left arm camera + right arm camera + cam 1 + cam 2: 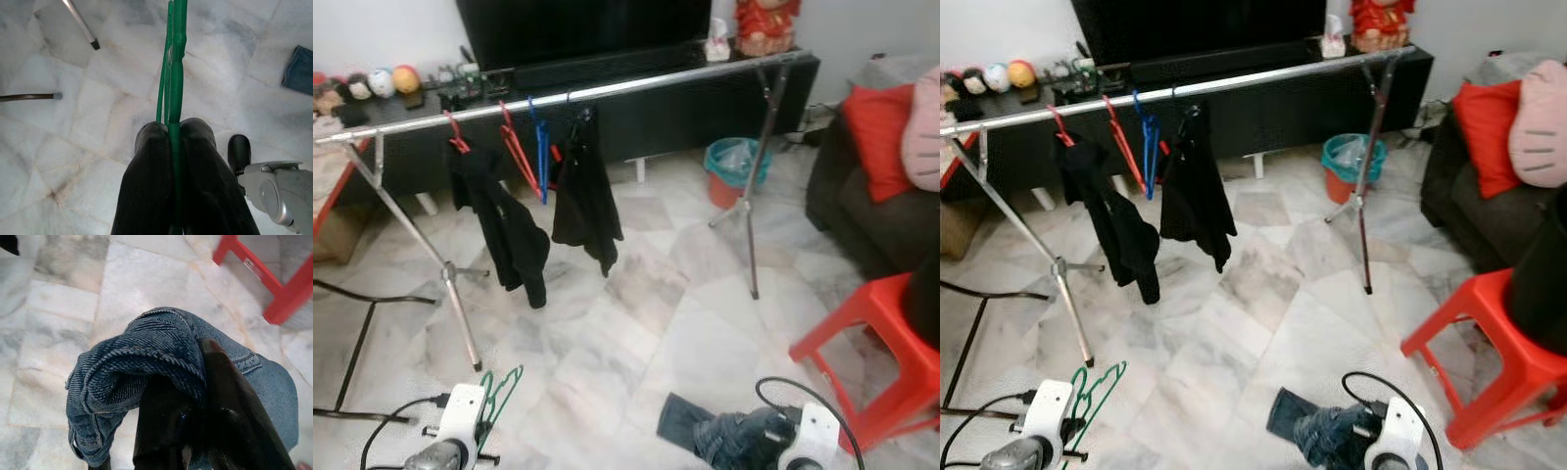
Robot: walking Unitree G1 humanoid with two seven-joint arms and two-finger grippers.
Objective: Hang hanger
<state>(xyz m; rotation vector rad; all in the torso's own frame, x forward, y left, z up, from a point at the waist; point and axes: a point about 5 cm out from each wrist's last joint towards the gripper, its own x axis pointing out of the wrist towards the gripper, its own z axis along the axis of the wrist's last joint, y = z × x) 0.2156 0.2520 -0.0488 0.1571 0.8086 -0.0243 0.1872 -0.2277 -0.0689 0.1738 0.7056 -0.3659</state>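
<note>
Green hanger (175, 58) pinched between closed left gripper (174, 134) fingers, low over marble floor (685, 323), well short of clothes rail (607, 90). Blue jeans (142, 367) clamped in right gripper (195, 396), low at right.

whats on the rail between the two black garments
In the left eye view, two bare hangers hang on the rail between the black garments: a red hanger, then a blue hanger beside it.
</note>
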